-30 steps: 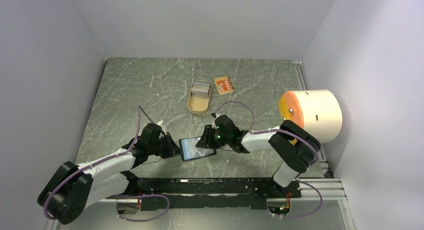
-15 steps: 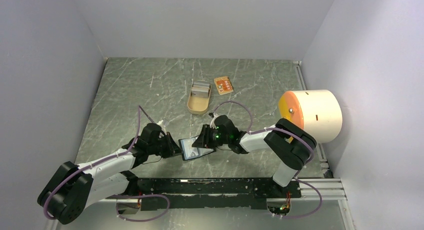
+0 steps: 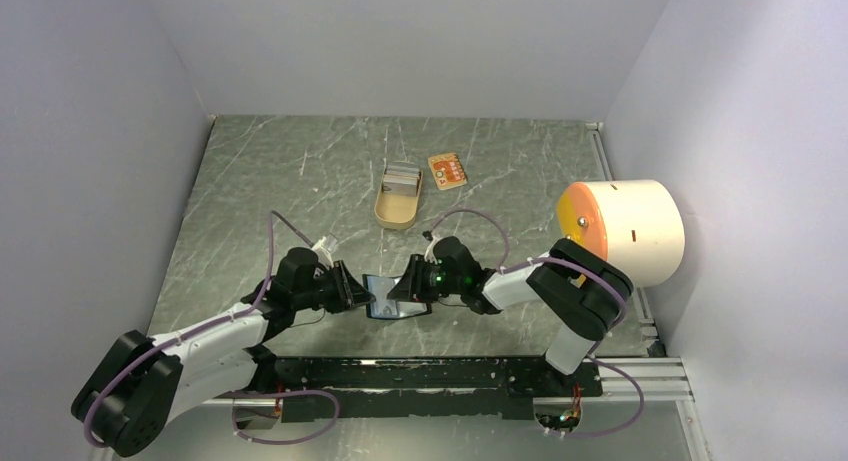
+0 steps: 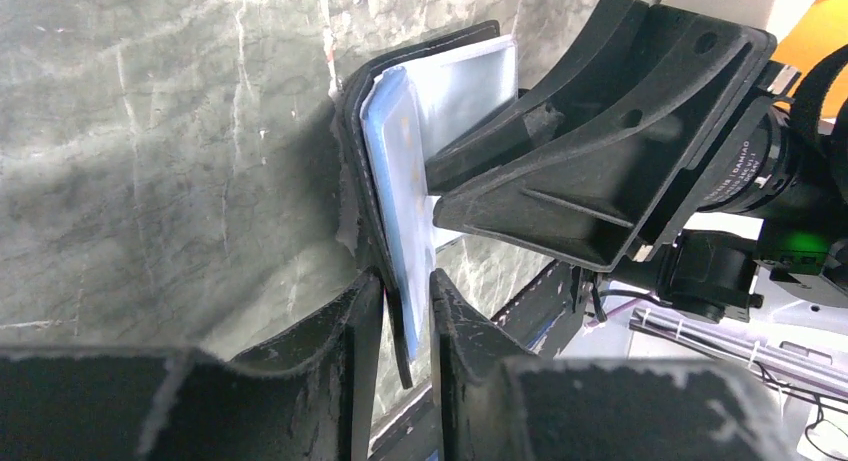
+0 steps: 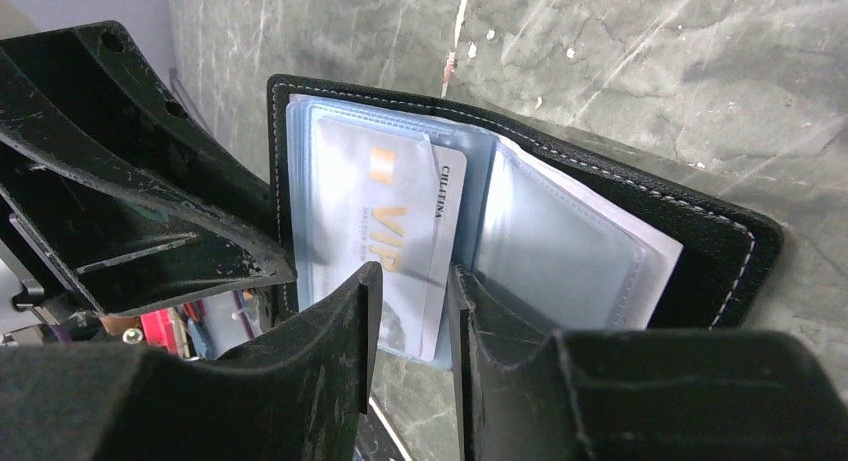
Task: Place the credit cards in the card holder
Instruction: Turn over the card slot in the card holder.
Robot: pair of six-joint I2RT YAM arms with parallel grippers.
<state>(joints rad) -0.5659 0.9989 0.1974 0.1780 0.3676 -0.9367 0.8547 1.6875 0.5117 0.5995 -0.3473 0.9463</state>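
I read this as the first card going in. The small black leather-like folding card holder (image 3: 385, 303) stands open near 6 o'clock on the grey marbled worktop (image 3: 280, 181), between my two arms, and I cannot tell whether its lower edge touches the surface. The left claw (image 4: 405, 286) comes in from its 9 o'clock with jaws narrow, one each side of the black cover flap and its blue lining. I cannot tell whether they pinch it. The right claw (image 5: 415, 281) comes in from 3 o'clock with jaws a little apart, and the lower end of the pale grey-white card with VIP lettering (image 5: 365, 206) shows in the gap. That card sits partly inside a clear plastic sleeve, so I cannot say whether it is gripped or just nudged. The tan-orange card (image 3: 447, 170) lies flat well apart at about 12 o'clock, just beside the tan-gold oblong tin (image 3: 398, 206), at the tin's 2 o'clock. Next, I judge, the pale card needs seating fully in its sleeve with the holder steady. Then the right arm must go out for the tan-orange one, which lies flat and may be hard to pick up.
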